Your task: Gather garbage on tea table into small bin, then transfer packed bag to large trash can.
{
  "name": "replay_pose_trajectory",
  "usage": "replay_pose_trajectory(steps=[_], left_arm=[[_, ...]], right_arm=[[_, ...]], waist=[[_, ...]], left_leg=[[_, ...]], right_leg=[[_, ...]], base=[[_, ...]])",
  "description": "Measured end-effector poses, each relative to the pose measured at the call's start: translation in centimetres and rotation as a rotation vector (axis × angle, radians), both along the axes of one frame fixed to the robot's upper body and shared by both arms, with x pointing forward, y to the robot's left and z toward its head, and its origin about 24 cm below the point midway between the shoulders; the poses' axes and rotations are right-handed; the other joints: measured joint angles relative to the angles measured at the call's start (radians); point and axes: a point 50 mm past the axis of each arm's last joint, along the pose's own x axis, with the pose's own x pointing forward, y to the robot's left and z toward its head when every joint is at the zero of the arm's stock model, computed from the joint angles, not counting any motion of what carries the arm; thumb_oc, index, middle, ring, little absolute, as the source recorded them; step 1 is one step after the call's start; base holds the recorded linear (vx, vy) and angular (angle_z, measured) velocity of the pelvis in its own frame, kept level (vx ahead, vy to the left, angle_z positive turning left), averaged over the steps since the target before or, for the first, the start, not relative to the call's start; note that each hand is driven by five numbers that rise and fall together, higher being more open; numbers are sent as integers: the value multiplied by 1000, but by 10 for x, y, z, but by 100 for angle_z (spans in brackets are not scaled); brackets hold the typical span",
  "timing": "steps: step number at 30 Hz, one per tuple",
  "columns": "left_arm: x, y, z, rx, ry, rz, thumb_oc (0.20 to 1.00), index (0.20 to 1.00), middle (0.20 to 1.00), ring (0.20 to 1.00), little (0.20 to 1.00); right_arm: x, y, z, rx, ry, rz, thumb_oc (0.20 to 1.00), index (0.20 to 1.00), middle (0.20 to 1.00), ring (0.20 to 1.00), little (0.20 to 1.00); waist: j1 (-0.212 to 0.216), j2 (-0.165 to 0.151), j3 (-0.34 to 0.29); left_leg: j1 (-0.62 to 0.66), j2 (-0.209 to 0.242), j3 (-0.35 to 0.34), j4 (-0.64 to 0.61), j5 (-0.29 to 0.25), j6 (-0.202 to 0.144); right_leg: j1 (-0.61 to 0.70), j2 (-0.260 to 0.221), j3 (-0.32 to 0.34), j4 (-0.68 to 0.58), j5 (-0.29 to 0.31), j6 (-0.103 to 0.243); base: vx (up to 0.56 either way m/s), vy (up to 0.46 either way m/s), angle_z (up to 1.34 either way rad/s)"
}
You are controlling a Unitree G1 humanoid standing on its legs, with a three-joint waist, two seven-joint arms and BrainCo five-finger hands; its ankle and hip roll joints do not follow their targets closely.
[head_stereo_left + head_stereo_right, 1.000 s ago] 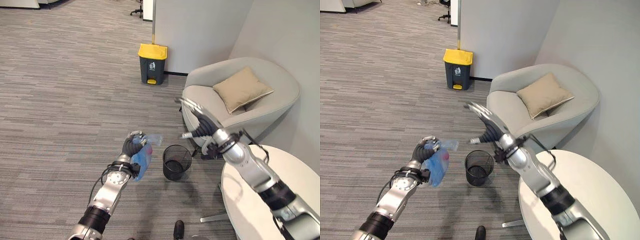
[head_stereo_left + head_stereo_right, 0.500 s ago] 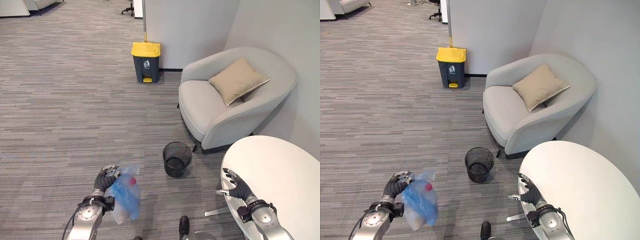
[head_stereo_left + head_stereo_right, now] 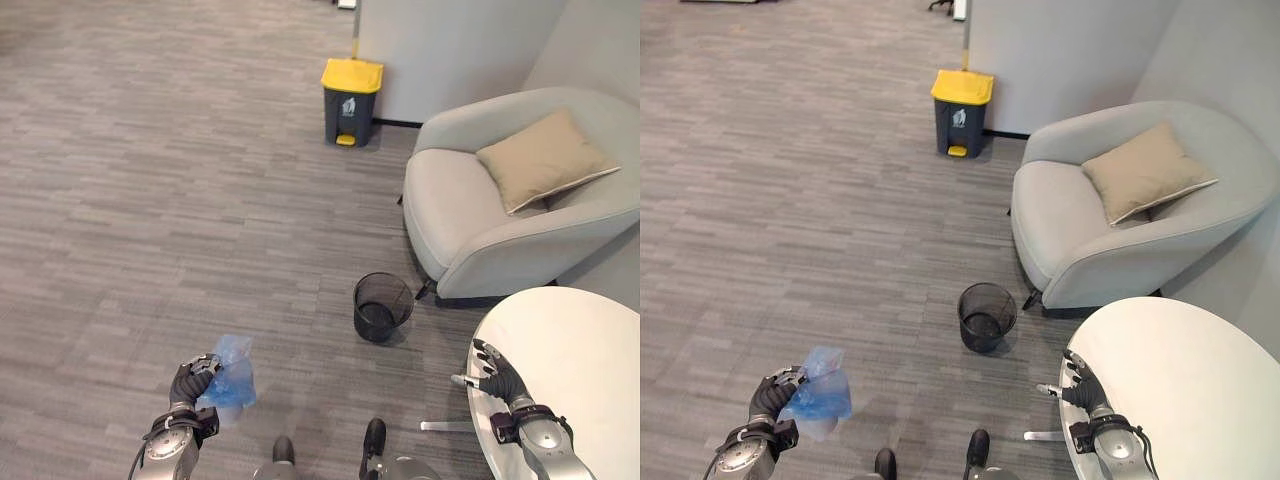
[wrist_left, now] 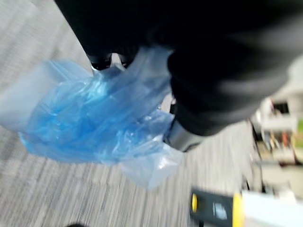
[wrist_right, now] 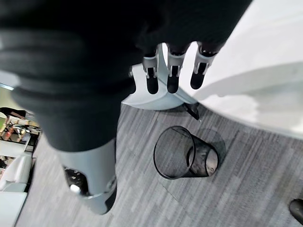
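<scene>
While your left hand [image 3: 190, 380] grips the blue bag [image 3: 229, 372], note the yellow-lidded trash can [image 3: 349, 88] lies far ahead, rightward; your right hand [image 3: 497, 374] hangs relaxed beside the table [image 3: 580, 350].

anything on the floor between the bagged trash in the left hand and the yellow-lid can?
Nothing visible. The left hand is shut on the blue bag, low and near the robot. Bare grey carpet runs from there to the yellow-lid can by the wall. The mesh bin and armchair sit off to the right of that line.
</scene>
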Motion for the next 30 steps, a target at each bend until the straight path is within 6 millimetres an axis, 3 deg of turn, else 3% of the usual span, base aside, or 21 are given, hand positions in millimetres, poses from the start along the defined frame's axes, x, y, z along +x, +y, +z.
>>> replay_pose_trajectory(steps=[1, 4, 8, 12, 15, 17, 18, 20, 23, 25, 26, 27, 28, 29, 30], left_arm=[[0, 0, -2, -2, 7, 1, 200, 200, 200, 200, 200], [-3, 1, -5, -1, 28, 7, 200, 200, 200, 200, 200], [-3, 3, -4, 13, 30, 0, 200, 200, 200, 200, 200], [5, 6, 2, 38, 13, -9, 200, 200, 200, 200, 200], [16, 9, 9, 72, -10, -37, 200, 200, 200, 200, 200], [21, 11, 14, 105, -23, -49, 200, 200, 200, 200, 200], [21, 11, 14, 118, -16, -64, 200, 200, 200, 200, 200], [23, 8, 13, 109, -18, -62, 200, 200, 200, 200, 200], [29, 2, 10, 86, -20, -62, 200, 200, 200, 200, 200], [30, -1, 10, 80, -22, -64, 200, 200, 200, 200, 200], [32, -6, 9, 83, -19, -98, 200, 200, 200, 200, 200], [34, -13, 9, 73, -23, -118, 200, 200, 200, 200, 200], [30, -21, 4, 58, -10, -144, 200, 200, 200, 200, 200], [22, -21, 1, 51, -1, -146, 200, 200, 200, 200, 200], [17, -20, -1, 52, 12, -141, 200, 200, 200, 200, 200]], right_arm=[[2, -1, 1, 0, -6, -10, 1000, 1000, 1000, 1000, 1000], [4, 1, -1, 18, -10, -28, 1000, 1000, 1000, 1000, 1000], [5, 14, -10, 67, 7, -45, 1000, 1000, 1000, 1000, 1000], [13, 25, -10, 89, -3, -38, 1000, 1000, 1000, 1000, 1000], [20, 31, -8, 92, -15, -7, 1000, 1000, 1000, 1000, 1000], [20, 37, -10, 101, -10, 13, 1000, 1000, 1000, 1000, 1000], [24, 41, -6, 112, -29, 24, 1000, 1000, 1000, 1000, 1000], [30, 42, -2, 112, -49, 32, 1000, 1000, 1000, 1000, 1000], [32, 42, 0, 111, -55, 35, 1000, 1000, 1000, 1000, 1000], [31, 41, 0, 109, -54, 33, 1000, 1000, 1000, 1000, 1000], [28, 40, -2, 108, -46, 29, 1000, 1000, 1000, 1000, 1000], [22, 39, -6, 108, -26, 21, 1000, 1000, 1000, 1000, 1000], [13, 34, -10, 92, 4, 20, 1000, 1000, 1000, 1000, 1000], [15, 28, -8, 73, 0, 22, 1000, 1000, 1000, 1000, 1000], [22, 26, -3, 61, -21, 28, 1000, 1000, 1000, 1000, 1000]], waist=[[2, -3, 4], [-3, -6, 3], [-11, -49, 0], [-11, -62, 11], [-16, -44, 28], [-14, -39, 40], [-21, -38, 47], [-21, -33, 67], [-36, -20, 89], [-42, -19, 93], [-52, -15, 94], [-63, -17, 86], [-74, 14, 74], [-63, 47, 57], [-67, 45, 56]], left_leg=[[-14, 9, 29, 41, -2, 1], [-1, 0, 30, 18, 6, -8], [-4, -61, 26, 22, -1, 20], [-14, -104, 35, 55, -39, 75], [-14, -107, 23, 66, -54, 98], [-3, -111, 14, 46, -60, 114], [2, -123, 11, 27, -51, 128], [21, -132, 11, 12, -59, 132], [50, -148, -22, -11, -62, 137], [72, -153, -49, -21, -74, 123], [98, -157, -87, -33, -85, 105], [125, -158, -133, -23, -111, 76], [153, -129, -175, -1, -141, 38], [165, -85, -166, 37, -152, 1], [114, -62, -162, 203, -154, -29]], right_leg=[[-6, -9, -6, 3, 1, 4], [0, -22, -6, 9, 1, 25], [-14, -75, 20, 44, 11, 62], [-85, -143, 84, 197, 4, 84], [-171, -175, 146, 371, -12, 106], [-227, -137, 228, 438, -102, 139], [-254, -117, 196, 396, -128, 126], [-271, -109, 127, 329, -130, 123], [-329, -82, 115, 279, -115, 137], [-344, -65, 99, 268, -111, 137], [-331, -57, 77, 219, -89, 120], [-287, -52, 100, 218, -94, 105], [-234, -21, 103, 207, -53, 47], [-213, 21, 93, 230, -69, 7], [-168, 36, 76, 218, -123, -35]], base=[[88, 176, 45], [56, 136, 26], [86, 270, 9], [41, 197, 0], [129, 120, 10], [246, 68, 5], [347, 54, 6], [366, 41, 6], [371, -23, 34], [370, -107, 55], [552, -211, 105], [531, -240, 152], [524, -304, 104], [519, -305, 72], [479, -282, 13]])
